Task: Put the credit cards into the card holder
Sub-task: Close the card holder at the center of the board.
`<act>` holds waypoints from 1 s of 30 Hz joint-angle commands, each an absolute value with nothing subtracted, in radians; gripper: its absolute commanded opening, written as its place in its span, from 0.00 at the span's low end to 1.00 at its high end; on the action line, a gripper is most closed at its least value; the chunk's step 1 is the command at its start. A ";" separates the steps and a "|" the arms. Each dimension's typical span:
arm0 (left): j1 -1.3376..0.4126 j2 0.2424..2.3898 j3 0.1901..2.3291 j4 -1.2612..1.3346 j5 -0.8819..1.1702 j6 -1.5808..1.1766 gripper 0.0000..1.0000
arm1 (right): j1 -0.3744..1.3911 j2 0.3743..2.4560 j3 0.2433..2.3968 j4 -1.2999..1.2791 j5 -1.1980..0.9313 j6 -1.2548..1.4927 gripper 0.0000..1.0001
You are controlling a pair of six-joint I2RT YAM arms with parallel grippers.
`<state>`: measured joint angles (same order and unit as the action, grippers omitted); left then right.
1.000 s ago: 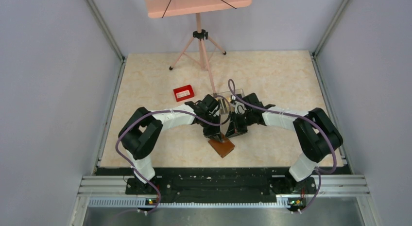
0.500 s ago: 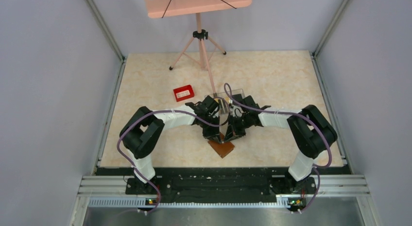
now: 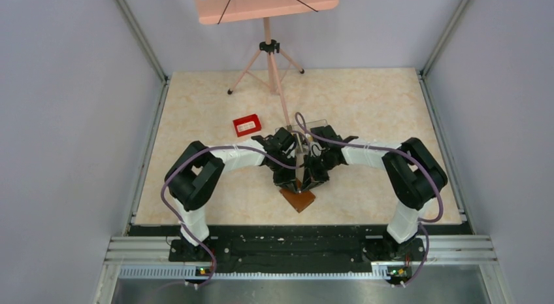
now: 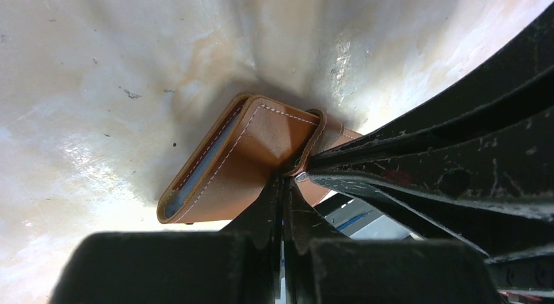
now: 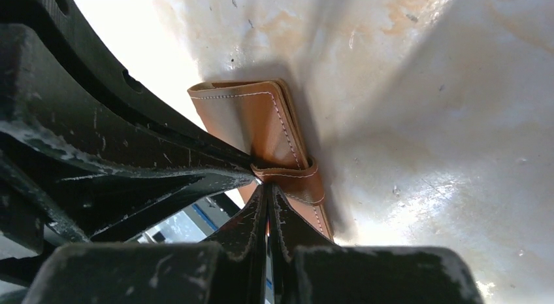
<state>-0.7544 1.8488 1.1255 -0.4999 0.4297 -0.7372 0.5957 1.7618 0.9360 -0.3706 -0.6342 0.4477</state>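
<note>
Your left hand (image 4: 283,186) and right hand (image 5: 266,191) are both pressed fully together, their tips meeting at the strap (image 5: 291,176) of the card holder (image 4: 248,153). It lies folded on the surface (image 4: 98,88), just ahead of both tips and touching them. You cannot tell whether either hand pinches any leather.

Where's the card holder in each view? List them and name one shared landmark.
Top external: card holder low centre on the marbled table.
Left wrist: card holder at centre, folded, just past the left end effector.
Right wrist: card holder at centre, just past the right end effector.
Shared landmark: the marbled table.
</note>
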 commanded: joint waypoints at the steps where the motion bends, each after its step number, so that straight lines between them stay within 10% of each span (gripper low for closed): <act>1: -0.802 1.937 1.123 -0.448 0.393 -0.738 0.00 | 0.657 1.853 0.941 -0.488 -0.381 0.375 0.00; 30: -0.808 1.839 1.158 -0.483 0.343 -0.721 0.00 | 0.666 1.695 0.963 -0.378 -0.484 0.414 0.00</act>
